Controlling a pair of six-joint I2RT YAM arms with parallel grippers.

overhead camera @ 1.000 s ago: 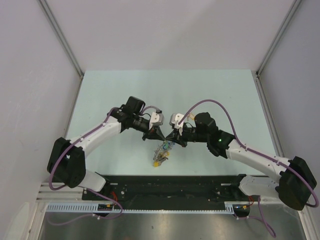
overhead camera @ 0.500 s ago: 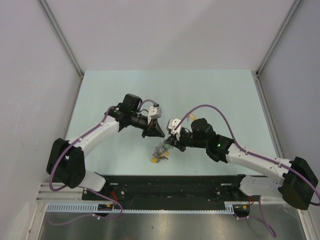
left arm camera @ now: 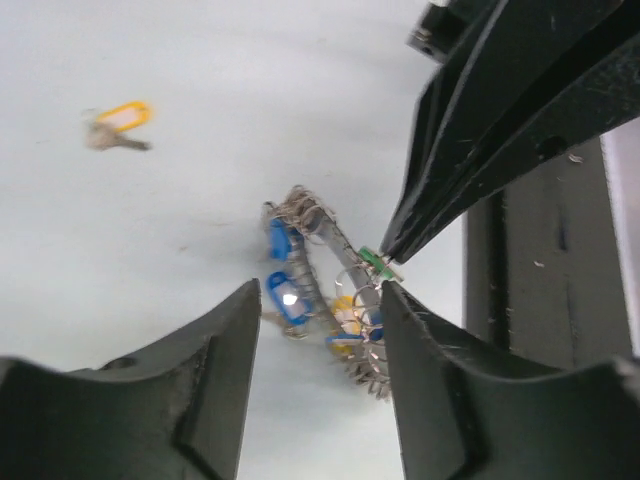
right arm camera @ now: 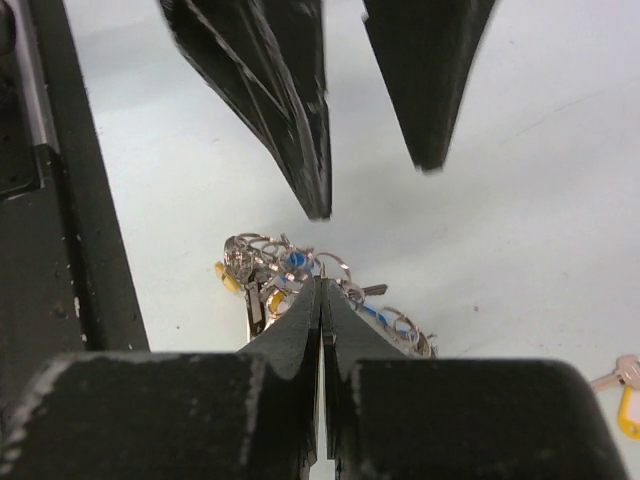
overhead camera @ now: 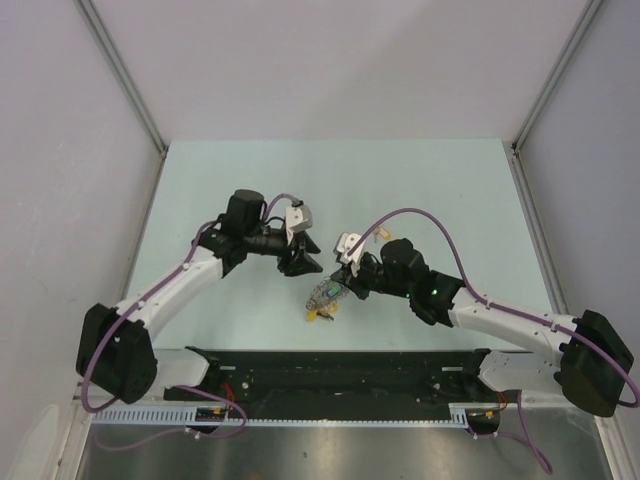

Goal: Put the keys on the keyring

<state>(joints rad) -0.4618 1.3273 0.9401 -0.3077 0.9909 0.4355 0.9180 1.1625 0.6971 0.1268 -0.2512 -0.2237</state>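
Note:
The keyring (overhead camera: 324, 299) is a wire wreath of grey keys with blue and yellow heads, hanging from my right gripper above the table between the arms. My right gripper (overhead camera: 341, 286) is shut, its tips (left arm camera: 392, 250) pinching the green-headed key (left arm camera: 378, 263) at the ring's edge. From the right wrist, the closed gripper (right arm camera: 321, 287) points at the keyring (right arm camera: 290, 272). My left gripper (overhead camera: 306, 263) stands open just up-left of the ring, holding nothing. In its own view the left gripper (left arm camera: 320, 292) frames the keyring (left arm camera: 300, 290). A yellow-orange key (left arm camera: 118, 125) lies loose on the table, apart from the ring.
The black rail (overhead camera: 340, 365) at the arms' bases runs along the near table edge, close behind the ring. Grey walls close in the left, right and far sides. The loose yellow key (right arm camera: 625, 397) shows at the lower right of the right wrist view.
My left gripper has opened and drawn back to the left, away from the ring. The right gripper, still shut, has stayed about where it was, and so has the keyring.

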